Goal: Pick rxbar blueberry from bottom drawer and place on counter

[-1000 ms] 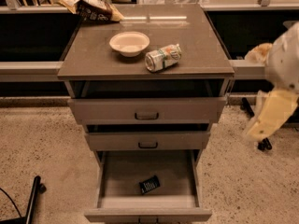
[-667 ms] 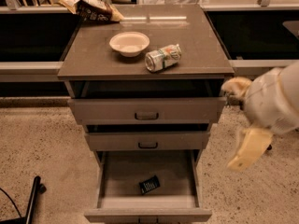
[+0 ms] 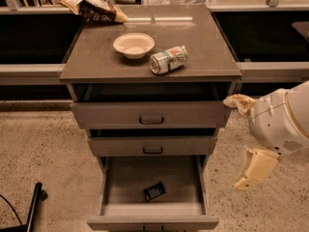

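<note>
Gripper [image 3: 240,141] hangs right of the cabinet, 2 fingers spread apart, empty. Bar [image 3: 154,191] lies flat near the front of the bottom drawer [image 3: 152,222]. My worry: reaching in, I clip the jutting upper drawers [image 3: 150,115], or the fingers shove the flat bar instead of pinching it.

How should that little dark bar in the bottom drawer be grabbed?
Probably from straight above, pinching the bar across its narrow width: it lies flat, slightly askew, on the open bottom drawer floor, walls around it. The gripper hangs right of the cabinet.
</note>
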You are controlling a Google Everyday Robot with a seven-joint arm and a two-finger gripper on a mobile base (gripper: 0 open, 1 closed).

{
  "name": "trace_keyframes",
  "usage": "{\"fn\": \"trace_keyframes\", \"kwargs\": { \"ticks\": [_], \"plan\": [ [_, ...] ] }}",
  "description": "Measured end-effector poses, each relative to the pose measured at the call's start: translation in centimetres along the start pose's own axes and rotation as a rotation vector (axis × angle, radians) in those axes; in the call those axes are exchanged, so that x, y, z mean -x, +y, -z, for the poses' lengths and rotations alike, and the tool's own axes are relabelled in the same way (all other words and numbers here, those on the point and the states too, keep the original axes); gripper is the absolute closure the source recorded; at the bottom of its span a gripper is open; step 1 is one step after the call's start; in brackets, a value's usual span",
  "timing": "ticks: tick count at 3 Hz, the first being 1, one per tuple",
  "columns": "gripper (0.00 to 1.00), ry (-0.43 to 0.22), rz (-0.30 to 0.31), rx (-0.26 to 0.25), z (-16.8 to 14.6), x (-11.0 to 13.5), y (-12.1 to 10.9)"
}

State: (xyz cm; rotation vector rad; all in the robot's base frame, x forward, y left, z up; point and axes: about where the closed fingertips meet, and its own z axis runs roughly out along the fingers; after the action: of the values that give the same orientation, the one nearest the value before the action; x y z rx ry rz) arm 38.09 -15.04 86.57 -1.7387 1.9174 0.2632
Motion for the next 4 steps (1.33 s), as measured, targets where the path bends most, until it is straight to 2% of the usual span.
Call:
{"fn": "trace_keyframes", "kwargs": {
  "ticks": [1, 2, 3, 4],
  "plan": [
    [0.0, -0.153, 0.017, 0.039, -4.8, 0.9, -0.1],
    [0.0, -0.429, -0.008, 0.144, -17.8, 3.4, 1.6],
    [0.0, -0.54, -0.057, 0.198, -25.1, 3.0, 3.3],
    [0.0, -0.588, -0.158, 0.216, -29.9, -0.9, 4.8]
  ]
}}
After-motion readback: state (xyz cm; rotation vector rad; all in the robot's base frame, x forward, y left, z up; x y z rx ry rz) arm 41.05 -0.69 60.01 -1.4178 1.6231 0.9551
